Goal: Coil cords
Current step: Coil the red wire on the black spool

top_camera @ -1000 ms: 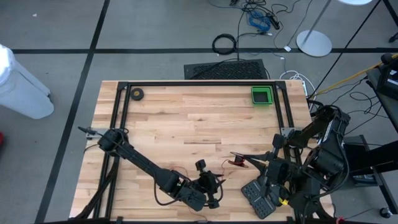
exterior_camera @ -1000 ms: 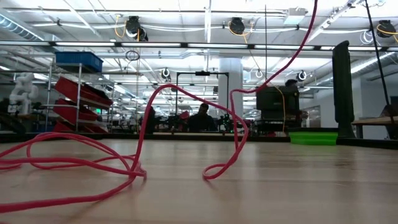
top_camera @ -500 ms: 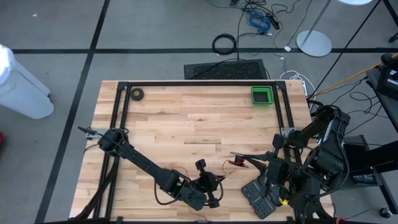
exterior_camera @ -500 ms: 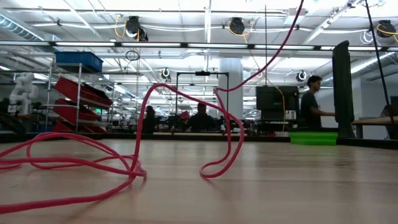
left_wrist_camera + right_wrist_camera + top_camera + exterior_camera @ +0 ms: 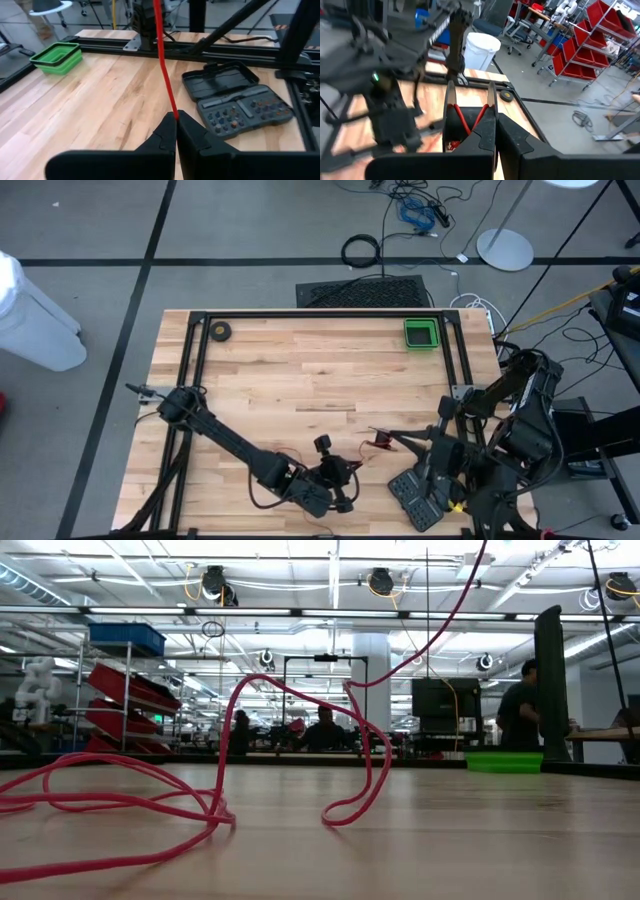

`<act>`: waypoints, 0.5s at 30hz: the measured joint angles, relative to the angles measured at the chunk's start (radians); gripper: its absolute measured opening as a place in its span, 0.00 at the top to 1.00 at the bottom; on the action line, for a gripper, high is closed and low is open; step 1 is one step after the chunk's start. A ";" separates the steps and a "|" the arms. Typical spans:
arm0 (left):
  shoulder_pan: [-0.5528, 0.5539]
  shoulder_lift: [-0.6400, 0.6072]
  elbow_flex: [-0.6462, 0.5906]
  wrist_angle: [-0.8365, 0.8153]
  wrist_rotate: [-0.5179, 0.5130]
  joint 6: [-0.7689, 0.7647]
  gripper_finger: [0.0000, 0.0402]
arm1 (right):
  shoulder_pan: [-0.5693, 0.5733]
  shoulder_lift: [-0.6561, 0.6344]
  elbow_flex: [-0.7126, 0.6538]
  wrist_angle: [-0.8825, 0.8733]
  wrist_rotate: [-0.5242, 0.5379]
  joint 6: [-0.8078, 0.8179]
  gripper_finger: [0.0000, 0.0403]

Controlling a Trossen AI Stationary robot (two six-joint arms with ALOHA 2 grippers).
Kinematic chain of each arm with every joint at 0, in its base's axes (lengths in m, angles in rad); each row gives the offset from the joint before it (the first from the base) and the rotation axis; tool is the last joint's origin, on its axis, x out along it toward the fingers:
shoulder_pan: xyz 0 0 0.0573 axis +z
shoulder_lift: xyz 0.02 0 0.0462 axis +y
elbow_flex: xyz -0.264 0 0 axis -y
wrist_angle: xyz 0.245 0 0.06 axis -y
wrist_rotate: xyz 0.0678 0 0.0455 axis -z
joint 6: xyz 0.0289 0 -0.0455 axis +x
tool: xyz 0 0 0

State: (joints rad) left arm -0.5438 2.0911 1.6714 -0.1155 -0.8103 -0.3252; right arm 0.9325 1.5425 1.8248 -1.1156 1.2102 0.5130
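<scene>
Barely shifted since a second ago, just the left gripper closed on the cord. Left hand (image 5: 176, 118) pinched shut on the red strand, running in a slack curve to the right hand (image 5: 470, 117), clamped on the spool.

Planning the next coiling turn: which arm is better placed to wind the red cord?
Probably left: its gripper is shut on the red cord, which hangs slack. The right gripper holds the spool of cord.

Red cords (image 5: 165, 75), green tray (image 5: 421, 334), pale wood table (image 5: 300, 380)
</scene>
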 joint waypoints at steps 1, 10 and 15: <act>0.002 0.000 0.000 0.000 -0.007 0.001 0.99 | 0.000 0.000 0.000 0.026 0.001 -0.008 1.00; 0.013 -0.001 0.000 0.003 -0.053 0.025 0.99 | -0.023 0.028 0.000 0.129 0.021 -0.064 1.00; 0.016 -0.001 0.000 0.013 -0.067 0.049 0.99 | -0.075 0.055 0.000 0.142 0.027 -0.064 1.00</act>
State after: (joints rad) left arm -0.5278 2.0899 1.6714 -0.1022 -0.8770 -0.2759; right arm 0.8578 1.5975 1.8248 -0.9735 1.2368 0.4487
